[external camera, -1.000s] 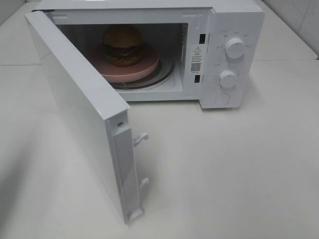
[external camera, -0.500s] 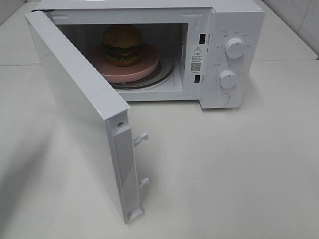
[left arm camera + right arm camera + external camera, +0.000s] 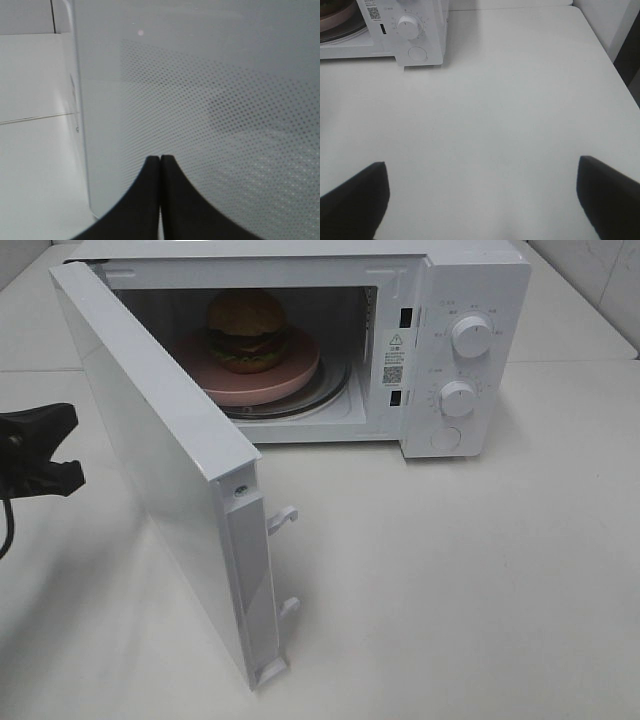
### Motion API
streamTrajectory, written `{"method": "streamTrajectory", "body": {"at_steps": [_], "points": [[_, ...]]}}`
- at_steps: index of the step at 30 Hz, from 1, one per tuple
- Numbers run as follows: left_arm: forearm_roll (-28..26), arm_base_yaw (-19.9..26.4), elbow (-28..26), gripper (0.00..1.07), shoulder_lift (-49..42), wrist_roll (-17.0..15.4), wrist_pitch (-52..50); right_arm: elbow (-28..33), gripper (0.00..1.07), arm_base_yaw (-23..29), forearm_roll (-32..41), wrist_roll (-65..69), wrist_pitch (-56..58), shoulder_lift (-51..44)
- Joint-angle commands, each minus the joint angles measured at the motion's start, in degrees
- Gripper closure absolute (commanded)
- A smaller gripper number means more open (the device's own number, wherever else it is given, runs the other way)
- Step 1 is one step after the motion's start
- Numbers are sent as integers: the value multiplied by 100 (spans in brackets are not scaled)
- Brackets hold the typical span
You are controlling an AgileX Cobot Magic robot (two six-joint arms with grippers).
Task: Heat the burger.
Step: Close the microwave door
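My left gripper (image 3: 160,159) is pressed shut, facing the open microwave door (image 3: 210,100). My right gripper (image 3: 481,166) is spread wide above the matte white counter (image 3: 495,100). The burger (image 3: 247,330) sits on a pink plate (image 3: 295,375) inside the microwave (image 3: 470,280), upper centre of frame. Tiled wall (image 3: 600,270) at upper right.

The round, golden-bun burger (image 3: 247,328) sits on a round pink plate (image 3: 300,368) inside the white box-shaped microwave (image 3: 480,280) on the pale table (image 3: 480,580). The microwave's white door (image 3: 150,460) stands swung out leftward. Right of the cavity, a round white upper knob (image 3: 471,336) sits above a lower knob (image 3: 458,398).
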Motion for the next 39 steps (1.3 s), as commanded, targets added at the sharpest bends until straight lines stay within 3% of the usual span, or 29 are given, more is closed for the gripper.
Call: {"method": "streamTrajectory", "body": {"at_steps": [1, 21, 27, 29, 35, 39], "points": [[-166, -275, -218, 107, 241, -6, -120, 11, 9, -23, 29, -52, 29, -120], [-676, -1266, -1112, 107, 636, 138, 458, 11, 9, -23, 29, -52, 29, -120], [-1507, -1656, -1518, 107, 871, 155, 584, 11, 9, -23, 29, -52, 29, -120], [-2045, -1874, -1822, 107, 1037, 361, 584, 11, 9, -23, 29, -52, 29, -120], [-2676, -2235, -2527, 107, 1473, 756, 647, 11, 9, -23, 29, -52, 29, -120], [-3100, -2332, -2882, 107, 1639, 848, 756, 11, 9, -23, 29, -52, 29, -120]]}}
